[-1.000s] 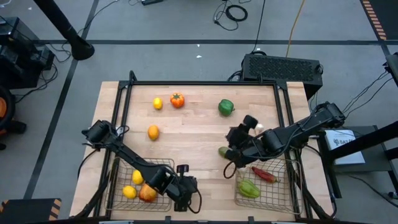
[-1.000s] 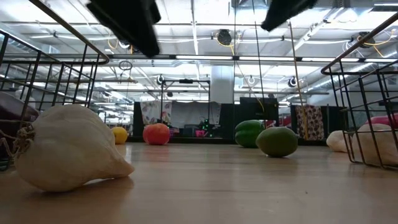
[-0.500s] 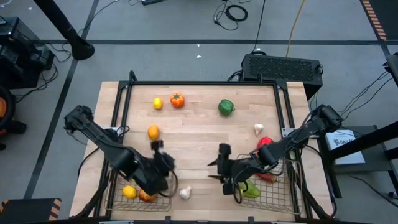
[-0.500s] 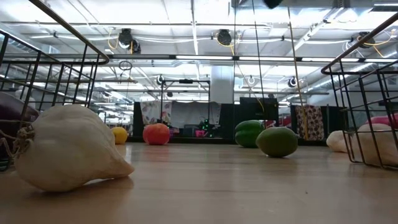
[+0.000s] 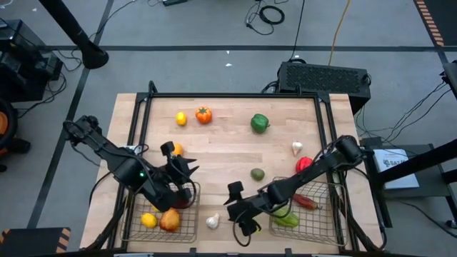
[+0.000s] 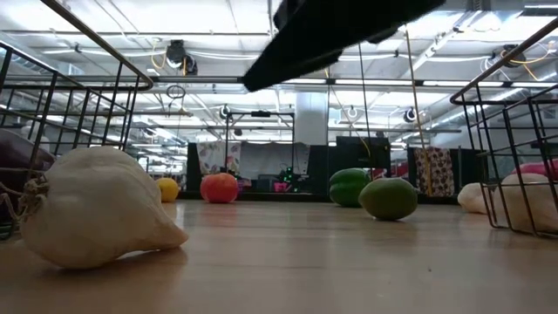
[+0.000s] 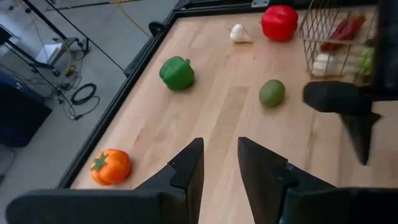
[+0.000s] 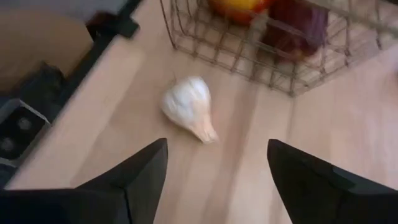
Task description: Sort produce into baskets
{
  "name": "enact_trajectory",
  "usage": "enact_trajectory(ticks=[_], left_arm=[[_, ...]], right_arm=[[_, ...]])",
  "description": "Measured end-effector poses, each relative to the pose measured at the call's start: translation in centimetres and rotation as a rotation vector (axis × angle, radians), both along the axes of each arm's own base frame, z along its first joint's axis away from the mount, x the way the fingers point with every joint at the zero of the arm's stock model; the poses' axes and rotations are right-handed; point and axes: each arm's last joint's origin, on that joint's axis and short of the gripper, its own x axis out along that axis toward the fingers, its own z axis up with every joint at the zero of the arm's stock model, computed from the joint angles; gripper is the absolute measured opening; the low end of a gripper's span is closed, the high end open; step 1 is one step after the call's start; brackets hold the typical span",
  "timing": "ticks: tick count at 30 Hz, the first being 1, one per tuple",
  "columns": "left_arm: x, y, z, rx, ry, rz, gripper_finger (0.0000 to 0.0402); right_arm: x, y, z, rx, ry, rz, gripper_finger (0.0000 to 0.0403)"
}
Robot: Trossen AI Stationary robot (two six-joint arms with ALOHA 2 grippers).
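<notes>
Right gripper (image 8: 214, 180), fingers spread and empty, lines up on white garlic bulb (image 8: 187, 107) beside left wire-mesh basket (image 5: 187, 232) for pickup; left gripper (image 7: 221, 163), narrow gap, empty, above that basket.

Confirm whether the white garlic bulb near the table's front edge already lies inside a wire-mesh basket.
No: the white garlic bulb lies on the bare wooden table, between the two wire-mesh baskets.

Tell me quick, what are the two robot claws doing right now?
Left gripper: fingers slightly apart, holding nothing, above the left basket.
Right gripper: open, empty, near the garlic on the table.
</notes>
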Motion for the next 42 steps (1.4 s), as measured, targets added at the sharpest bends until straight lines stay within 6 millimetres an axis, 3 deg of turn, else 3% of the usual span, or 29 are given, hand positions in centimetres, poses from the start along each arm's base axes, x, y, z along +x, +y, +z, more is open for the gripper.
enact_trajectory(ticks=[10,19,33,42], left_arm=[[0.1,0.0,-0.6,-0.007,0.035,-0.015,0.0107],[0.1,-0.1,-0.6,-0.008,0.032,-0.015,0.0107],[0.1,0.0,-0.6,-0.008,0.032,-0.014,0.0107],[0.1,0.0,-0.6,-0.005,0.030,-0.012,0.0107]], right_arm=[[0.4,0.2,-0.3,0.001,0.032,0.003,0.0270],[2.5,0.2,-4.3,0.019,0.021,0.049,0.0270],[5.2,-0.1,-7.4,0.017,0.076,0.098,0.0269],[5.3,0.0,-7.7,-0.006,0.082,0.122,0.0208]])
